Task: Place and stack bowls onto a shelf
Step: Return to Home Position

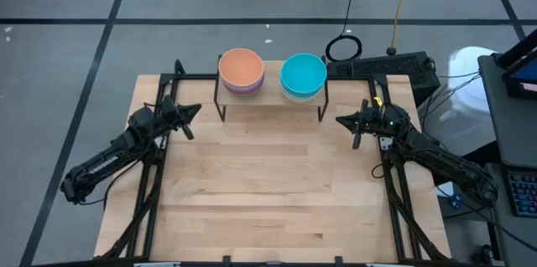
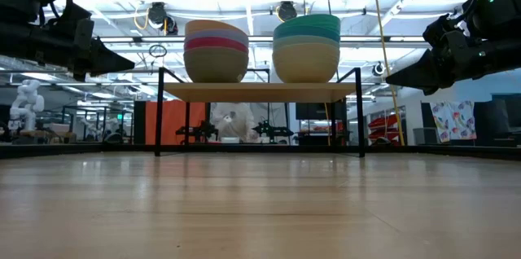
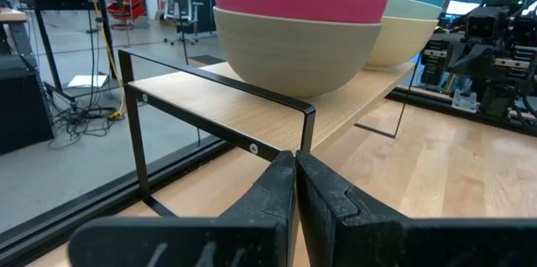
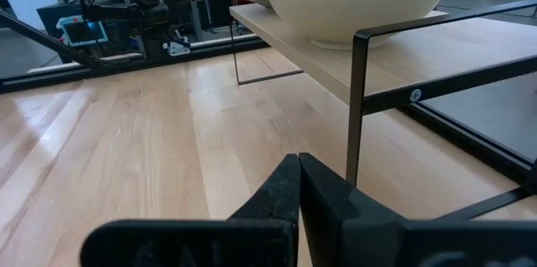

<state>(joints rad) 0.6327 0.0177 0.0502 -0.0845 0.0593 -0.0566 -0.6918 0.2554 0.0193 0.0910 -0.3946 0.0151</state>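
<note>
The shelf point(image 1: 270, 96) is standing at the far middle of the table point(image 1: 268, 191), and it is carrying all the bowls in two stacks, side by side and a little apart. In the stack nearer to the left arm, the olive-grey bowl point(image 2: 216, 65) is sitting directly on the plank. The magenta bowl point(image 2: 216, 44) is lying in it, then the lavender bowl point(image 2: 220, 35), and the orange bowl point(image 1: 241, 67) is resting on top. In the other stack the cream bowl point(image 2: 306, 63) is at the bottom, the mint green bowl point(image 2: 308, 40) is above it, and cyan-blue is showing on top point(image 1: 303, 74). How many cyan-blue bowls are lying there cannot be told.

The left gripper point(image 1: 195, 110) is hovering above the table, near the left end of the shelf but not touching it. Its fingers point(image 3: 281, 191) are pressing together, and they are holding nothing. The right gripper point(image 1: 340, 119) is hanging in the same way near the right end of the shelf. Its fingers point(image 4: 285, 191) are also pressed together with nothing between them. Both grippers are pointing inward, toward the shelf legs.
</note>
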